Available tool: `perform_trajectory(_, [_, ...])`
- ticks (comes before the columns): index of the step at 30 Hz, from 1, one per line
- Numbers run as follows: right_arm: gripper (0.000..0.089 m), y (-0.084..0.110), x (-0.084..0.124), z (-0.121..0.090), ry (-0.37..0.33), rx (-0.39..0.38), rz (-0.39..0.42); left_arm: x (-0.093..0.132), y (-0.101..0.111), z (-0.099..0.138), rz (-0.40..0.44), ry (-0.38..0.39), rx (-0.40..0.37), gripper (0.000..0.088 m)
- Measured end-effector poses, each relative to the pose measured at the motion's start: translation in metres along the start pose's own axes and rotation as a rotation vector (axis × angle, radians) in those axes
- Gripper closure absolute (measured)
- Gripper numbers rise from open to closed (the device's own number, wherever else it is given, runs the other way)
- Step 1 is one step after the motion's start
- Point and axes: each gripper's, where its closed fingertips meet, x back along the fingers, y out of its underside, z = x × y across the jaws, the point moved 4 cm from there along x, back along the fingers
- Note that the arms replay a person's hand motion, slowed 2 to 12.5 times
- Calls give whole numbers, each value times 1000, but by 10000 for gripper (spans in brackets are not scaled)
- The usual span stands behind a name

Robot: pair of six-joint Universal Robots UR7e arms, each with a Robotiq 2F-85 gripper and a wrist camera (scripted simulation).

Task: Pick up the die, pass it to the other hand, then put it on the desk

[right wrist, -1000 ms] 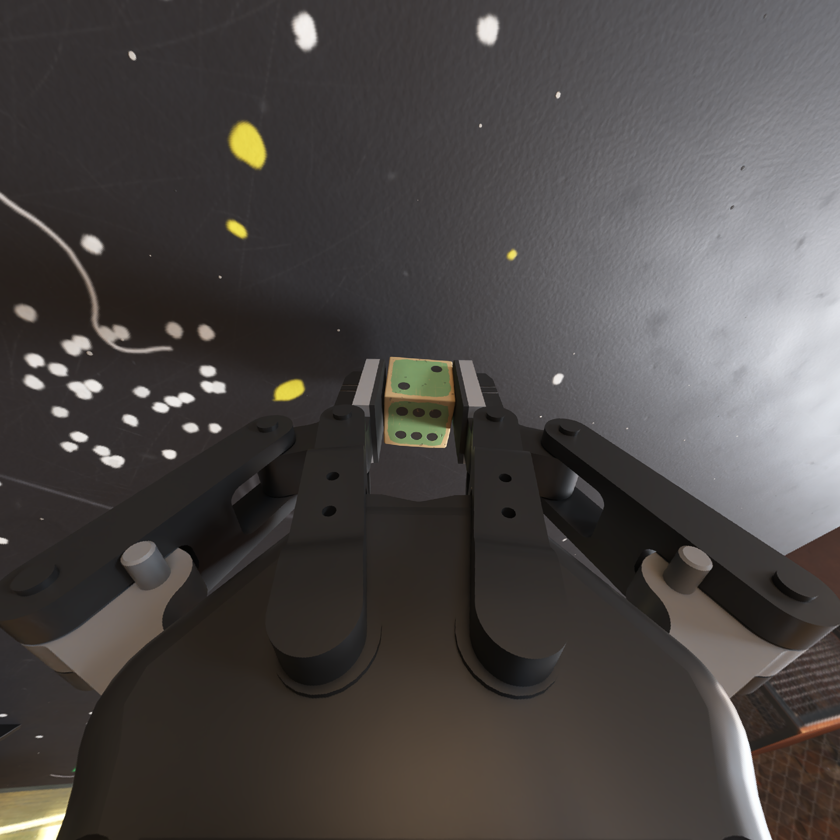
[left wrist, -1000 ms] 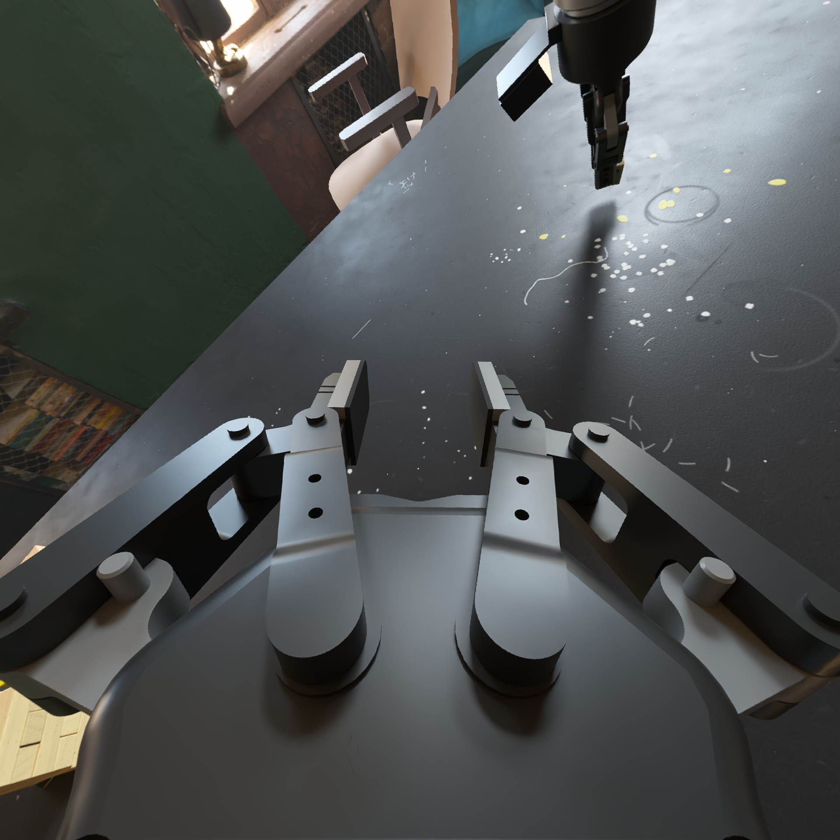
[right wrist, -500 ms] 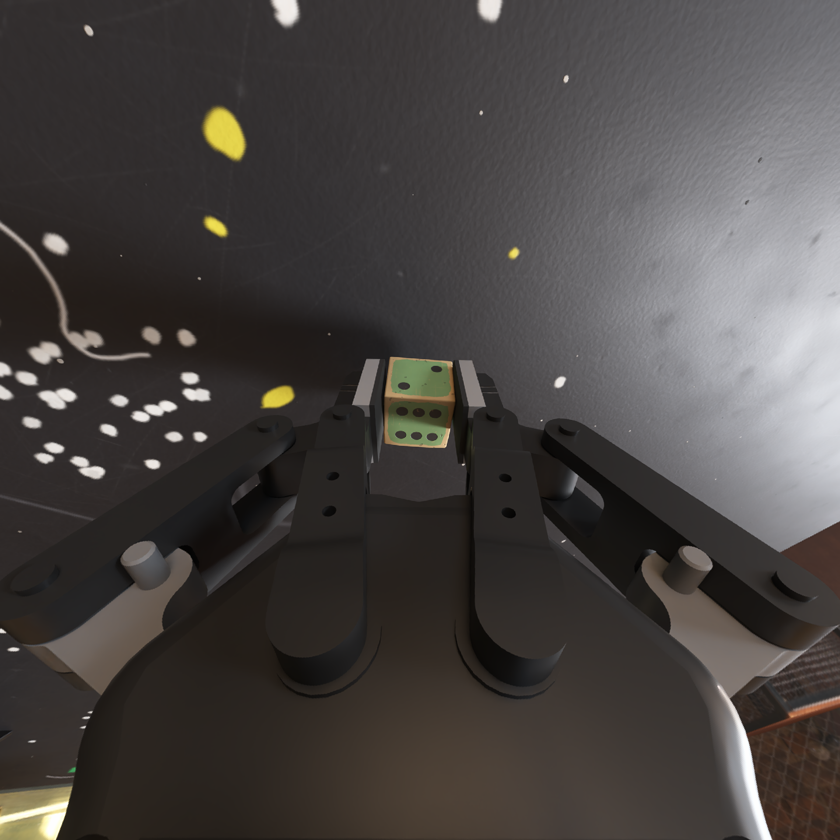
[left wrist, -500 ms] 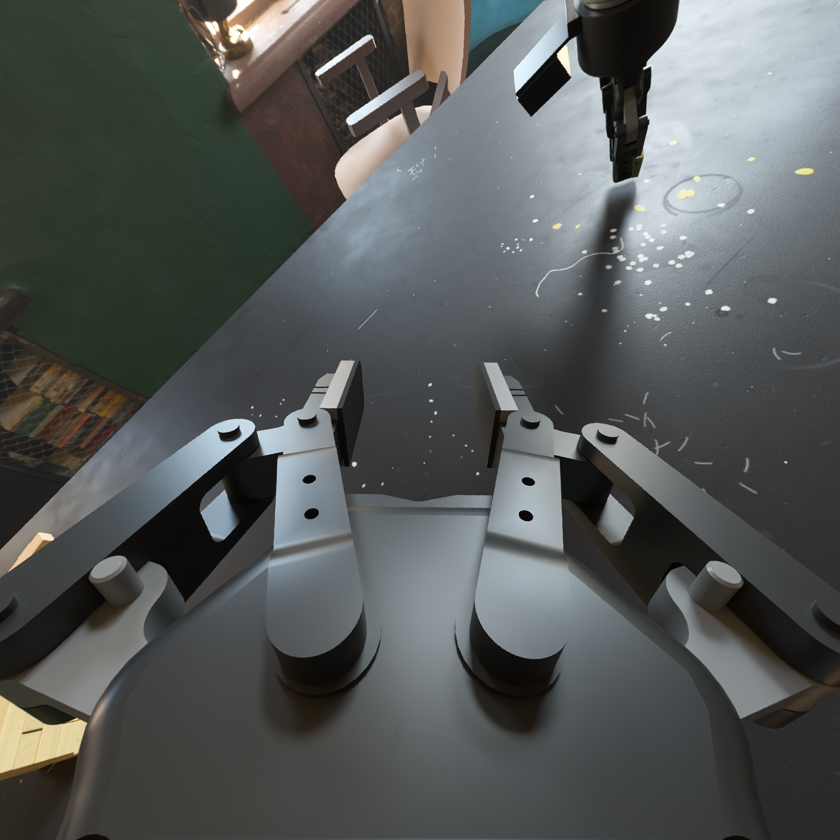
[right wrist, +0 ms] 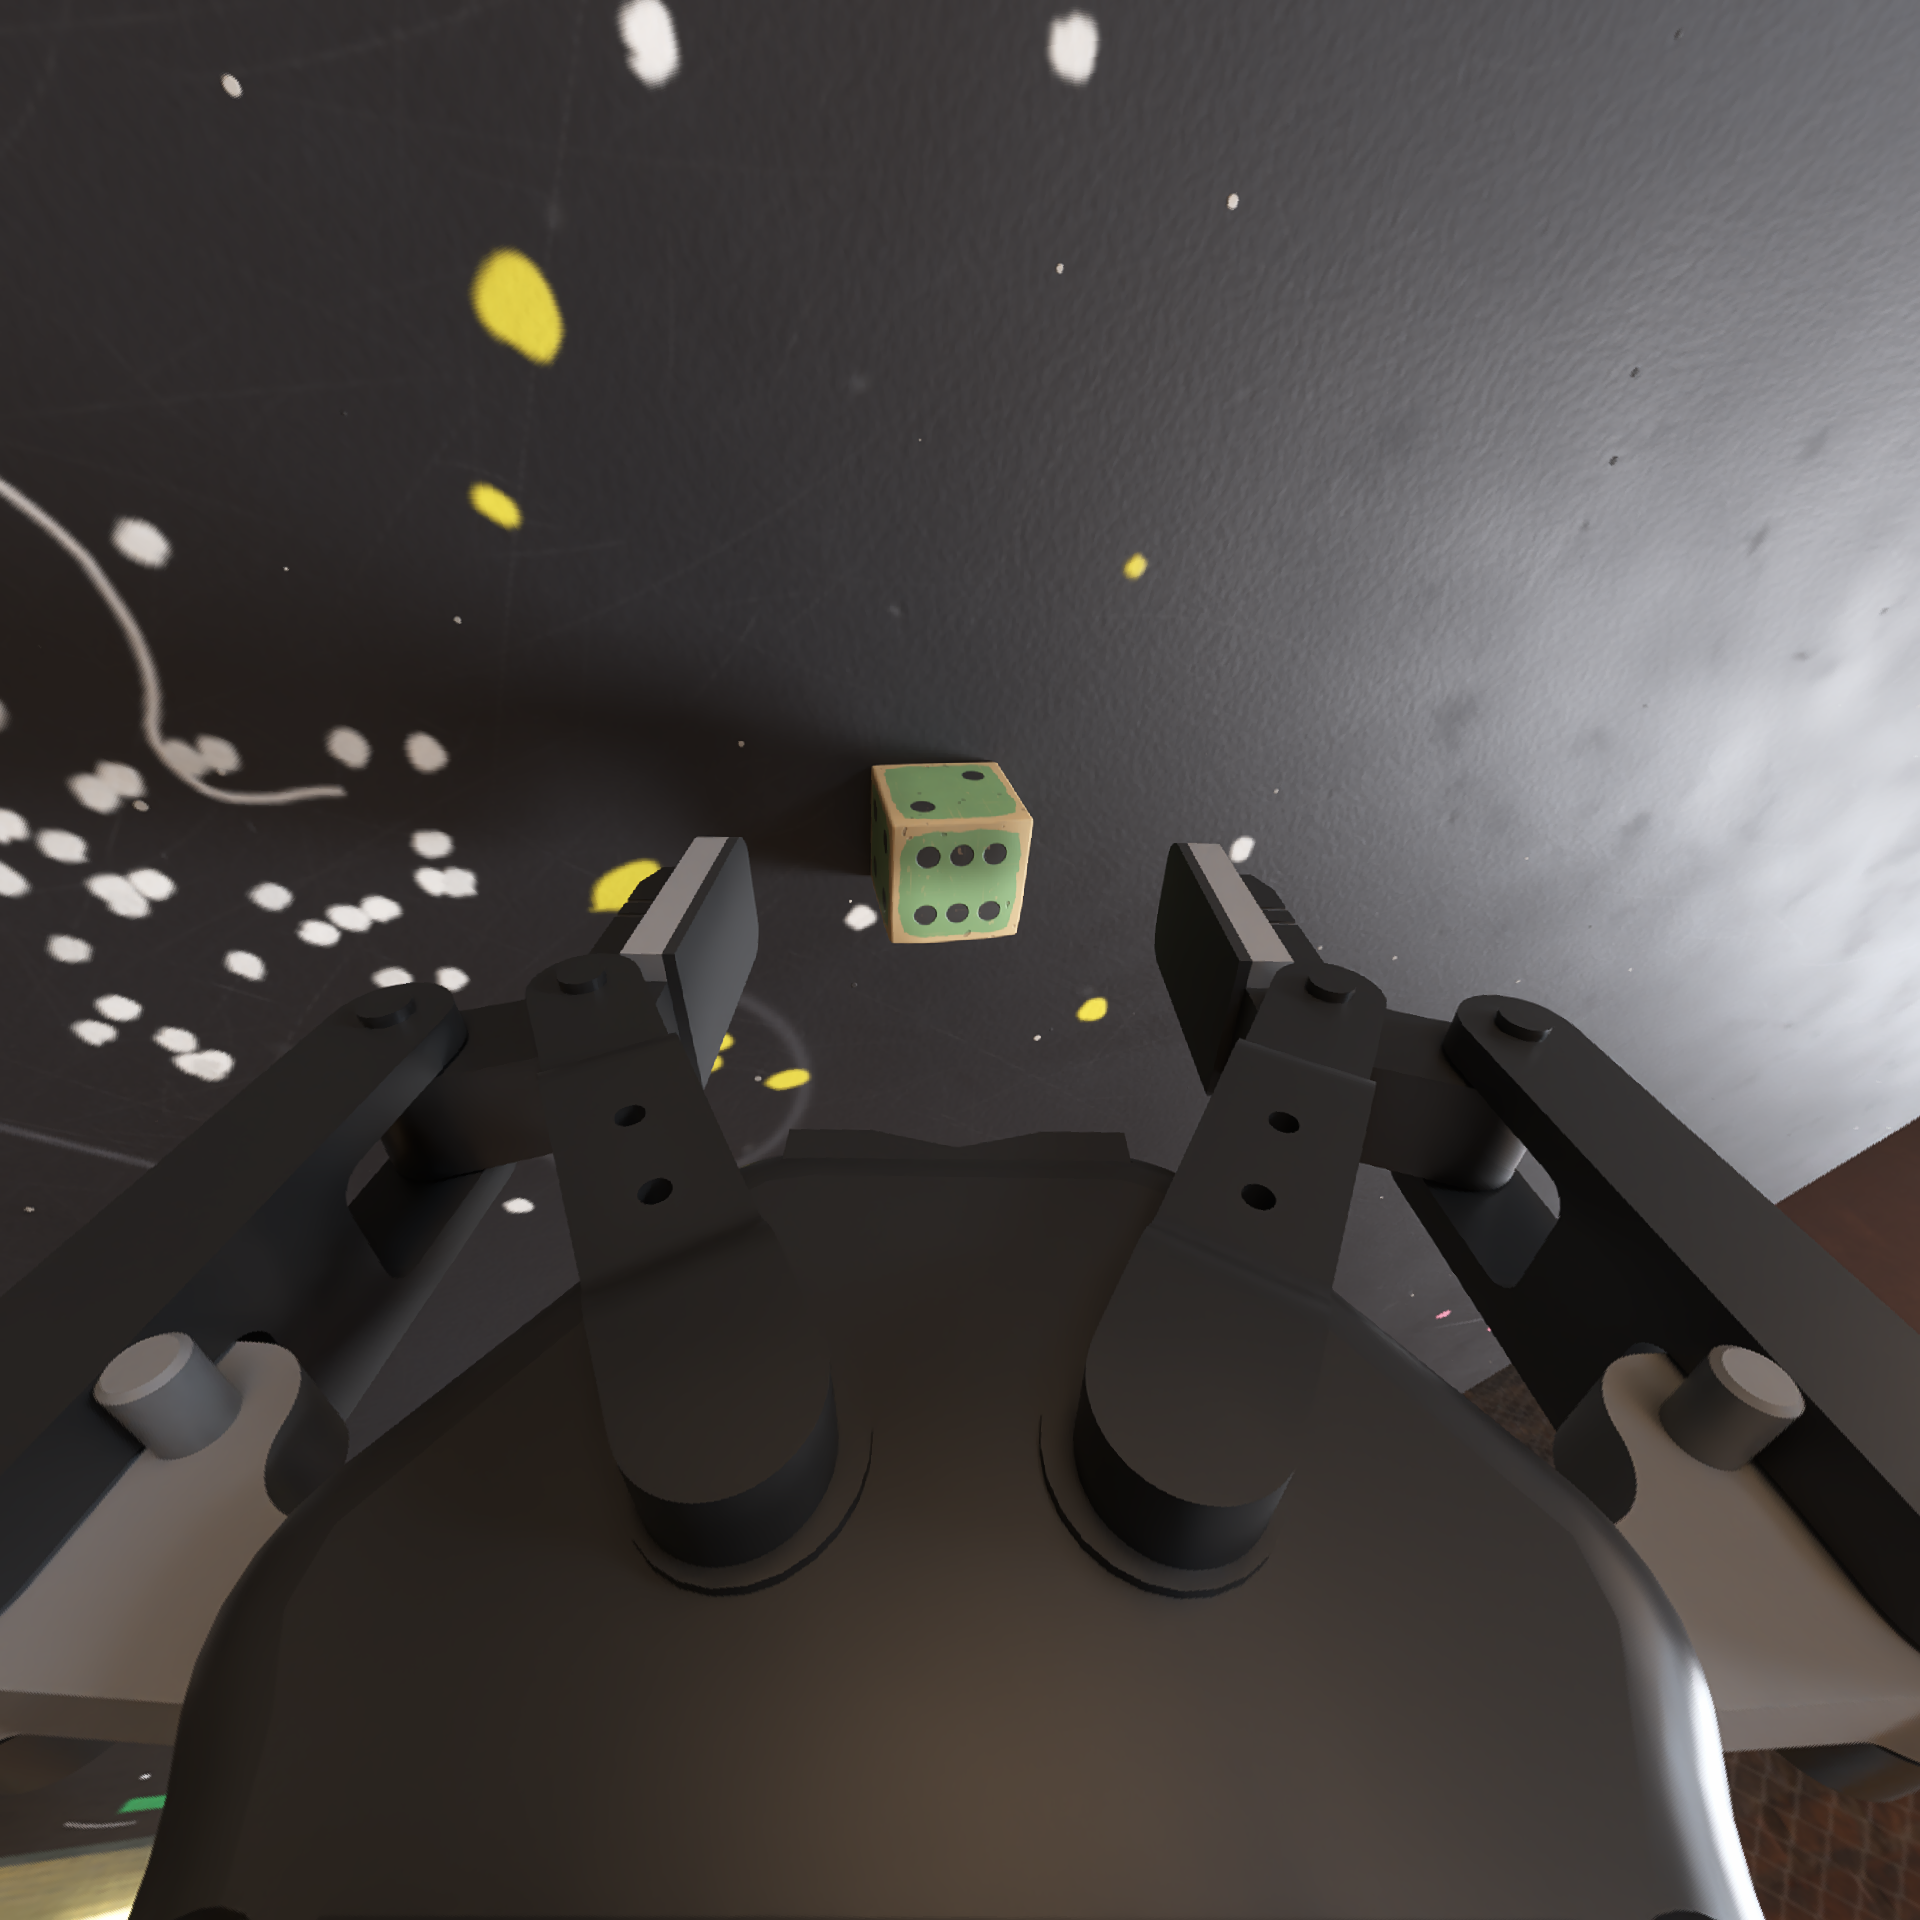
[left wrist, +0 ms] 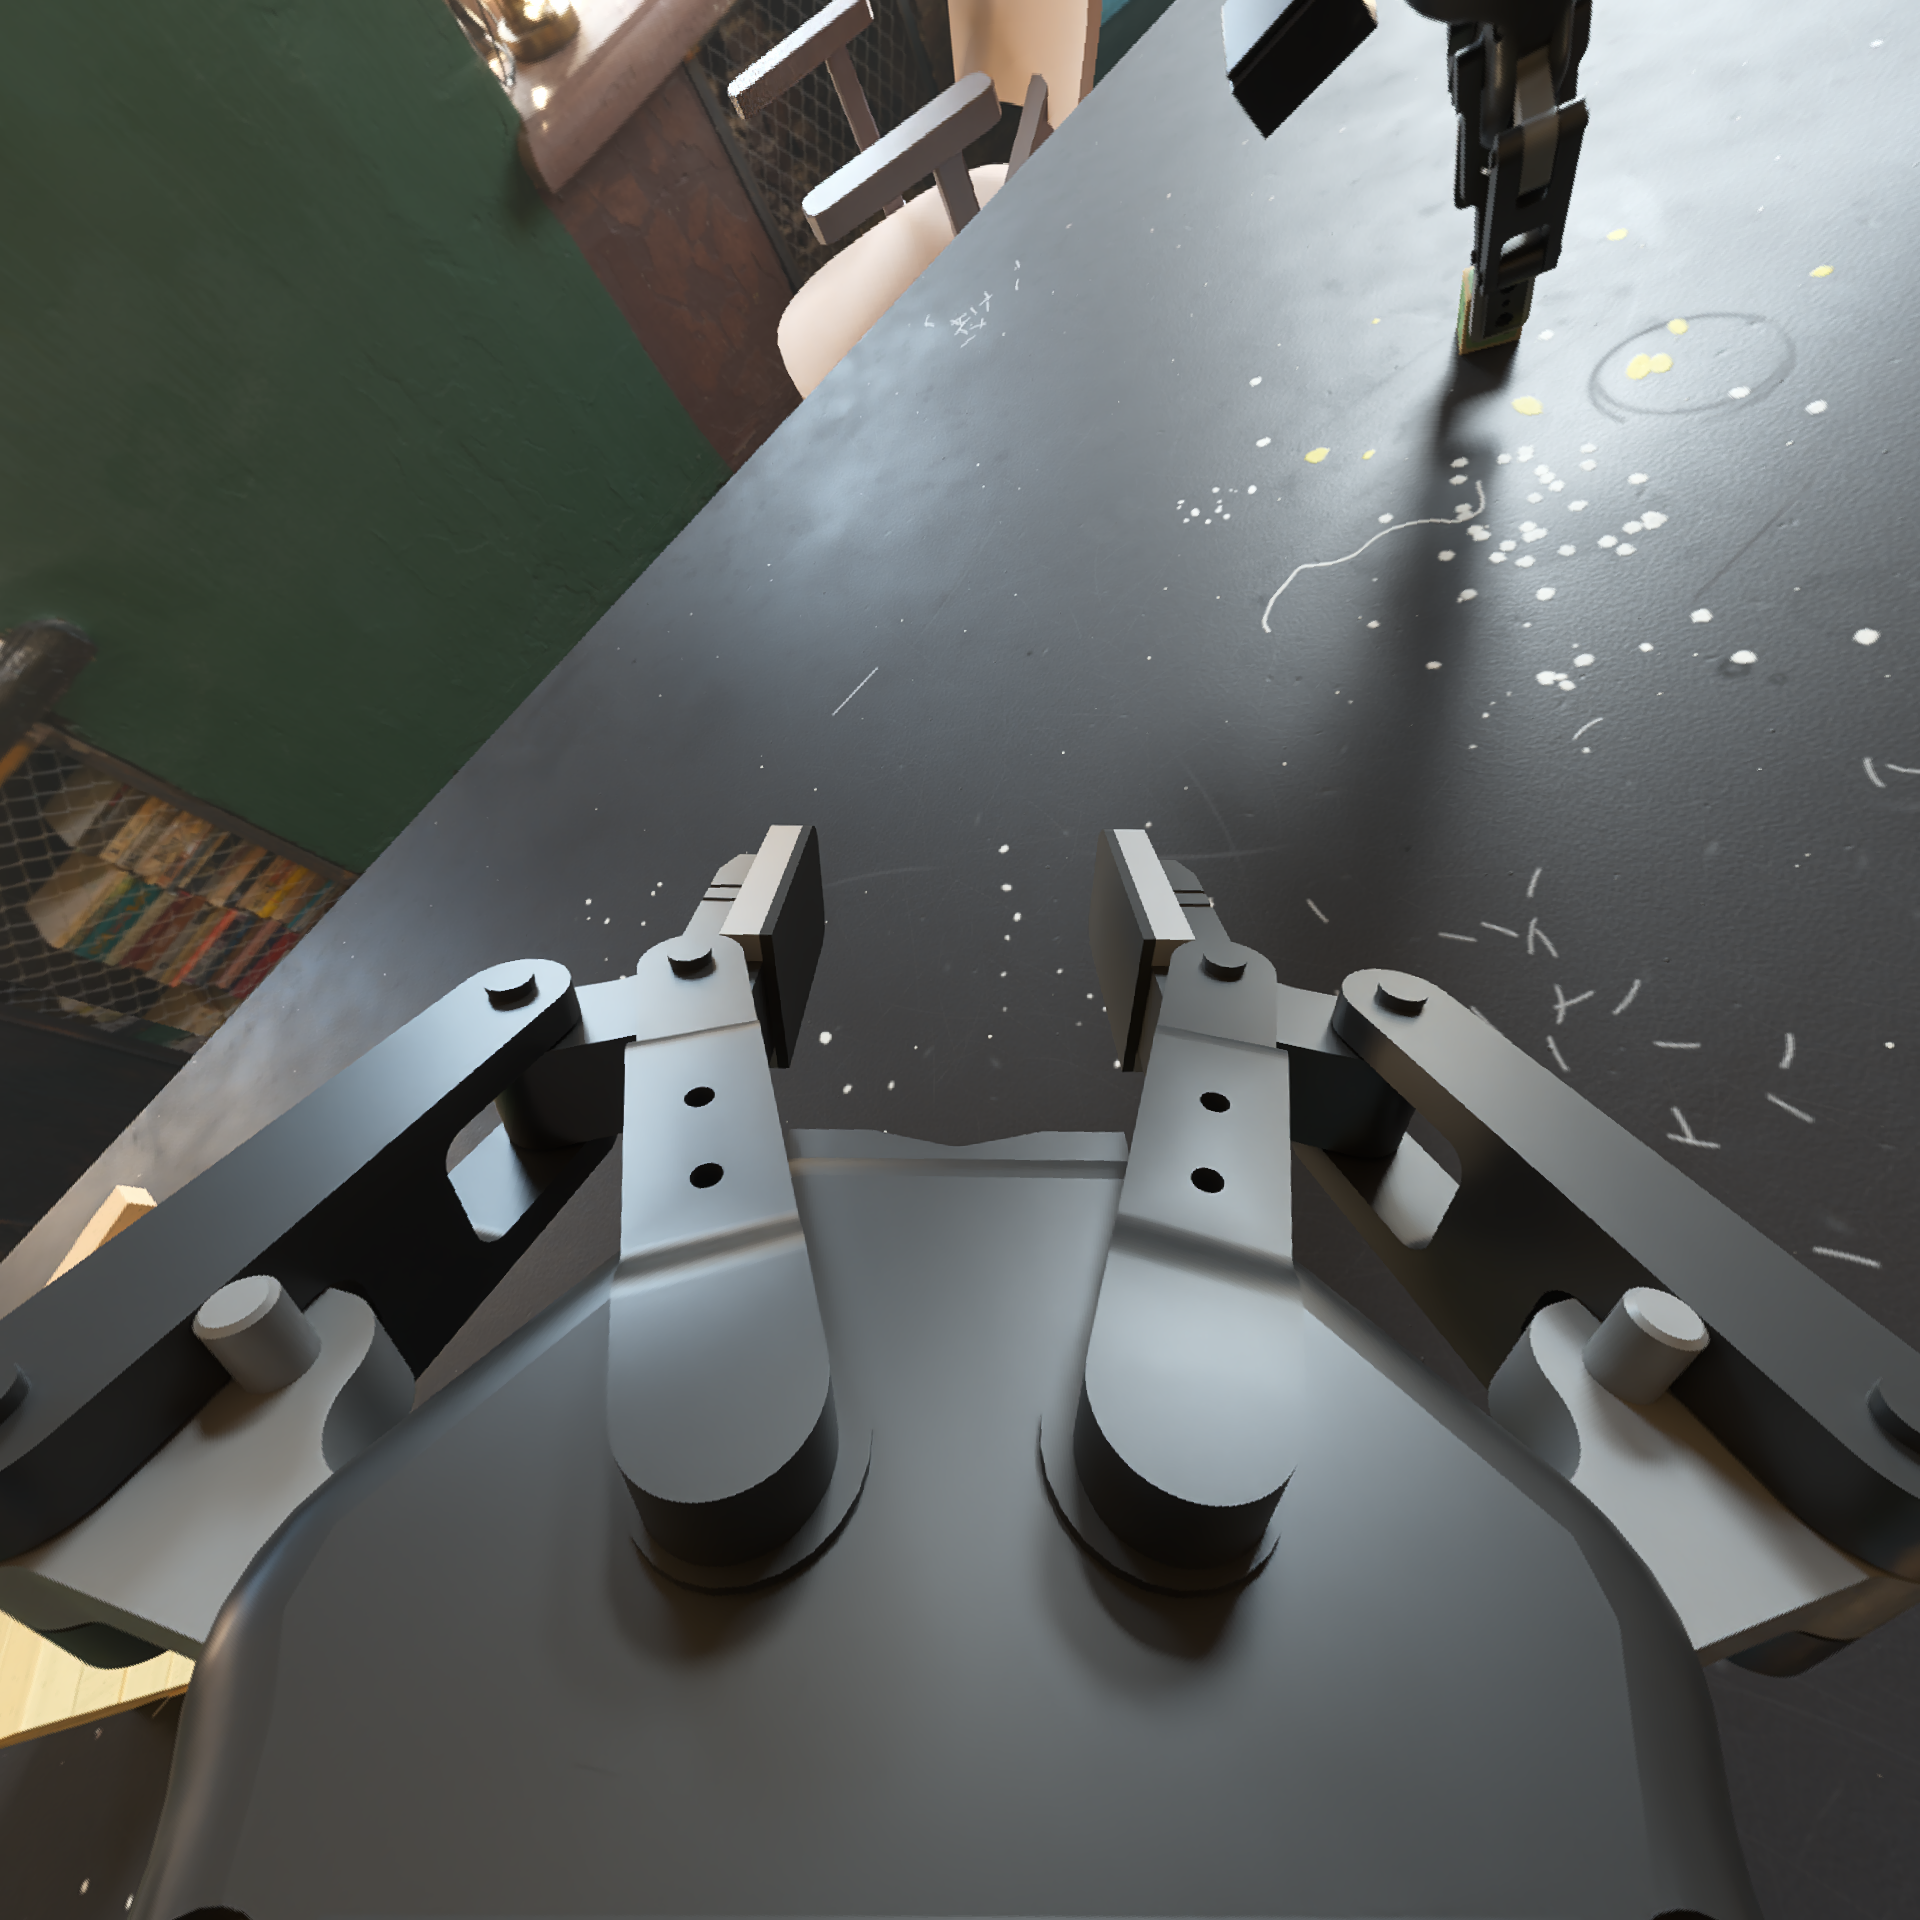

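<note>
Releasing just happened: right gripper (right wrist: 956, 935) was clamped on the die half a second ago, now its fingers (right wrist: 717, 935) stand wide apart, empty. Die (right wrist: 951, 854) lies past the fingertips, centred between them, touching neither, apparently resting on the desk (right wrist: 1455, 520). Six-pip face toward the camera, two-pip face up, sitting square, not tilted. White and yellow paint specks all round it, a curly white line (right wrist: 125, 675) off to the left.

Left wrist view: left gripper (left wrist: 961, 935) spread wide too, holding nothing, hanging over bare dark desk well apart from the die; that view has shifted only slightly. Farther off, the right gripper hangs fingers-down with the die a thin green-tan sliver (left wrist: 1481, 322) at its tip, beside a faint ring mark (left wrist: 1694, 364). Beyond the desk edge, a chair (left wrist: 894, 208) and green wall (left wrist: 260, 364).

Judgement: die down and let go, so placing looks done; only backing the right arm off is left. The die seems settled; a finger brushing it on retreat could nudge it.
</note>
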Motion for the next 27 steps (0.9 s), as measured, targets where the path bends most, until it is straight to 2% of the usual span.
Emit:
perform_trajectory(6, [211,3,12,-1,17,2,39,-8,3,-1,-9,0,-6,406])
perform_trajectory(12, [230,6,28,-4,31,2,110,-19,6,-4,-19,11,-9,402])
perform_trajectory(27, [271,21,83,-22,72,-17,391,-60,16,-14,-132,85,-75,391])
